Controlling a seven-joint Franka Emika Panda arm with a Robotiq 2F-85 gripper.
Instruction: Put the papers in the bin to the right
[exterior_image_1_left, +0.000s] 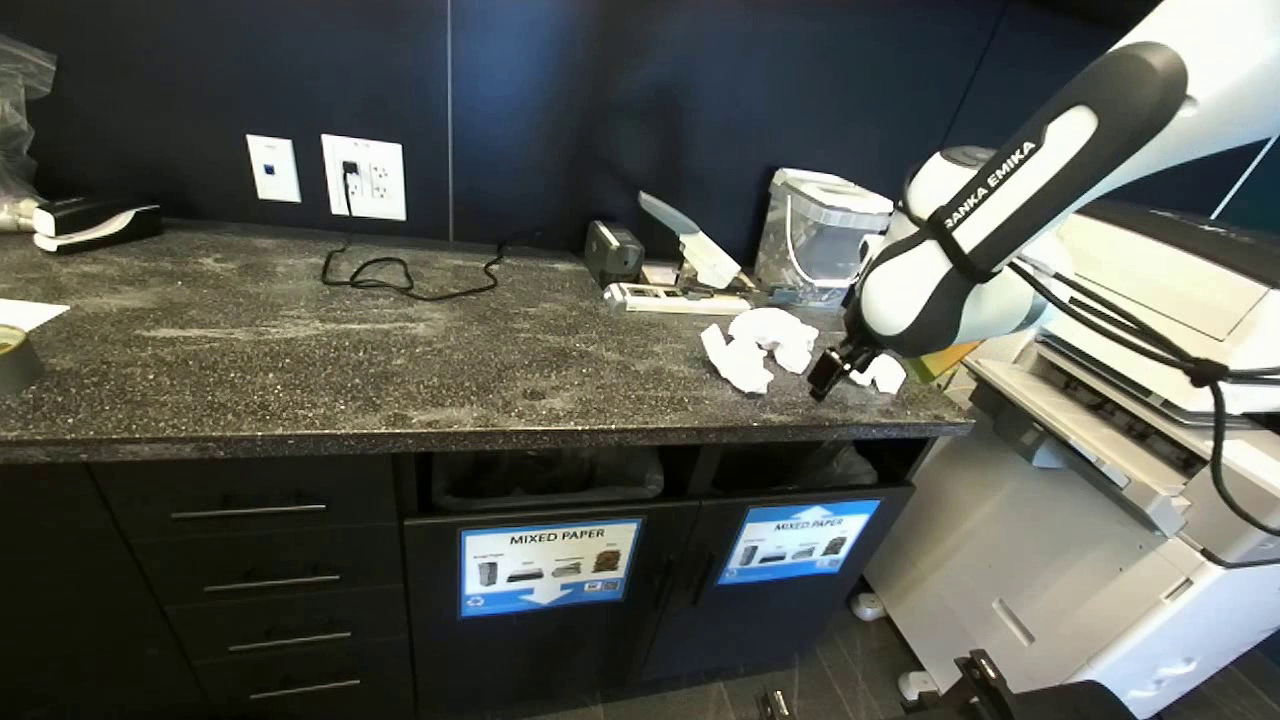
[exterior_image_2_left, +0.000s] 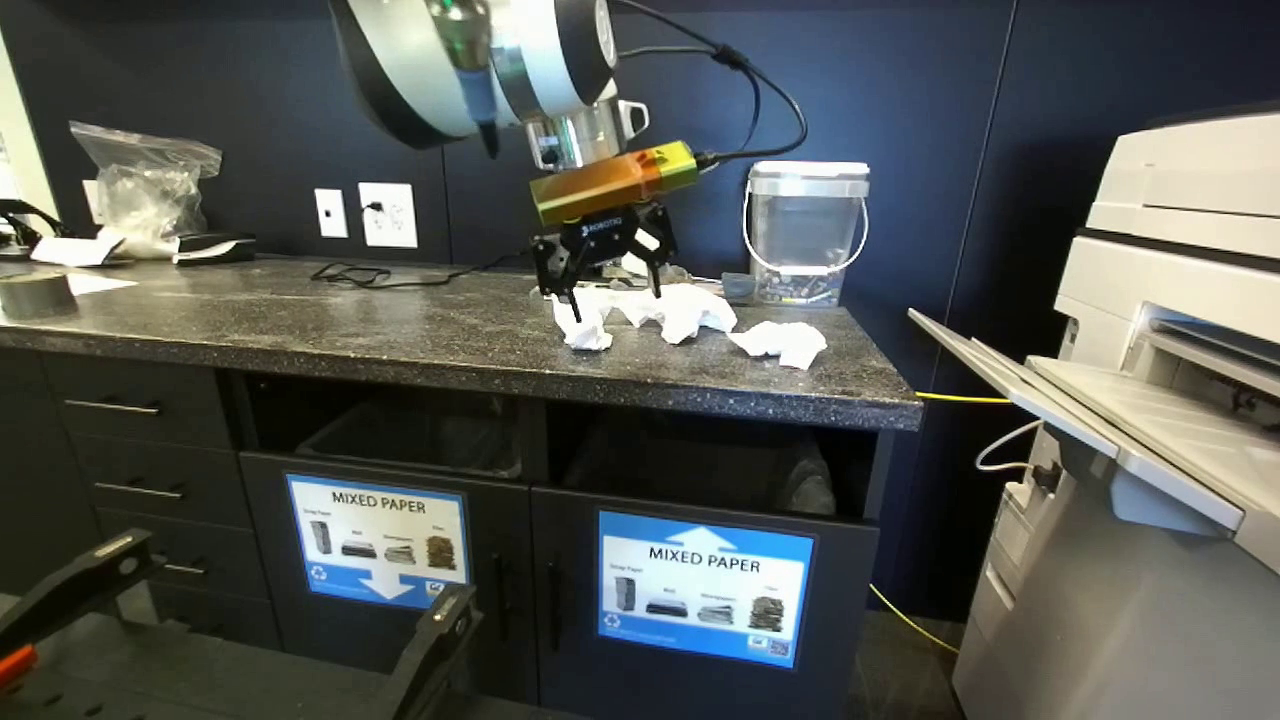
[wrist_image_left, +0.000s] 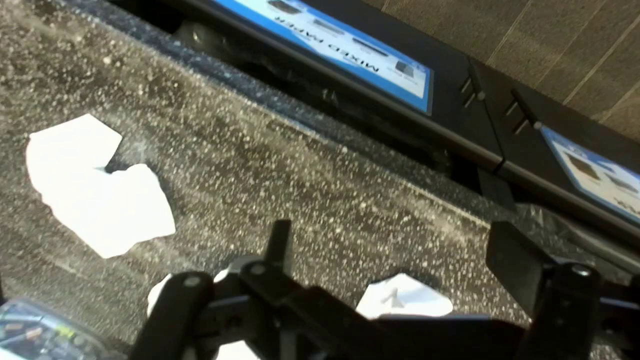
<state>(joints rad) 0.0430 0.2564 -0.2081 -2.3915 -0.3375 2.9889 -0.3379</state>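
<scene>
End effector (exterior_image_2_left: 616, 307), fingers spread apart, hangs tips-down above the bench (exterior_image_2_left: 430, 315) near the crumpled papers (exterior_image_2_left: 686, 312). These lie toward the bench end closest to the multifunction printer (exterior_image_2_left: 1150, 410), one corner paper (exterior_image_2_left: 785, 342) near the front edge there. Beneath that front edge, on the printer side, sits the bin (exterior_image_2_left: 808, 485). In an exterior view the Franka arm (exterior_image_1_left: 1040, 160) slants down across the bench's end and partly covers the corner paper; how wide the fingers stand cannot be told there. The wrist view shows the gap between them, with finger linkage overlapping papers.
</scene>
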